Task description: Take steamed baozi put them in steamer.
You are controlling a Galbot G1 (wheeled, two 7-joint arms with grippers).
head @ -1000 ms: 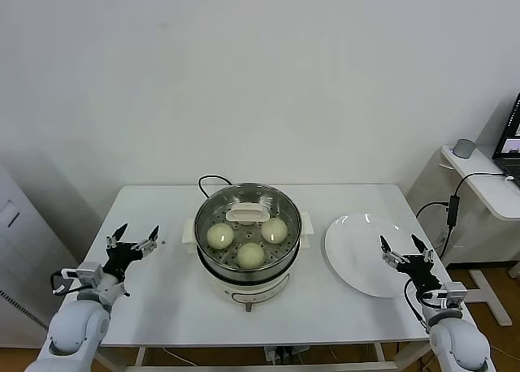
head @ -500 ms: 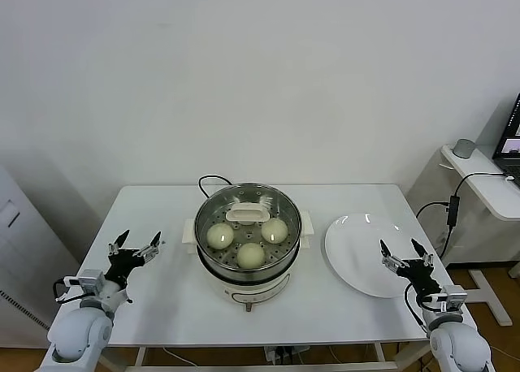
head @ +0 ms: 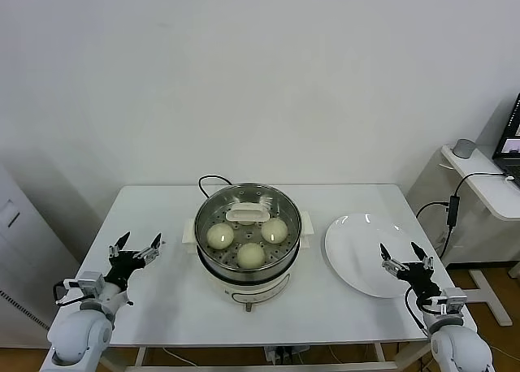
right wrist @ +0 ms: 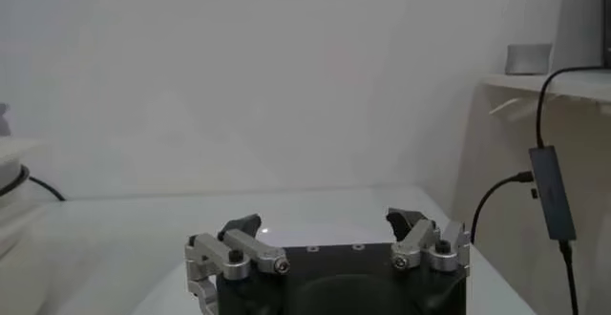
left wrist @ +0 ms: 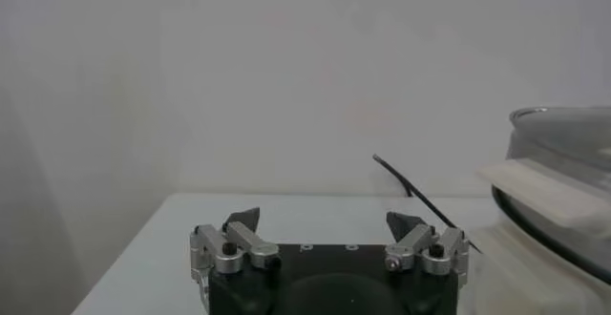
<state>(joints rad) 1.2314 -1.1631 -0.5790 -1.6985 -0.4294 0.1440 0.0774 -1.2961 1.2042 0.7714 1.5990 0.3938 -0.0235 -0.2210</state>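
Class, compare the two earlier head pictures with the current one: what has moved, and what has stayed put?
Both arms drew back toward the robot: the left claw and the right claw sit slightly lower in the head view, both open and empty. Unchanged: three baozi in the steamer, and the bare plate.

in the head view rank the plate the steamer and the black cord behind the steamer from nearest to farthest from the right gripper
From the right gripper, at the table's right front edge:
1. Plate, just to its left, under its jaws.
2. Steamer, at the table's centre.
3. Black cord, behind the steamer on its far left.
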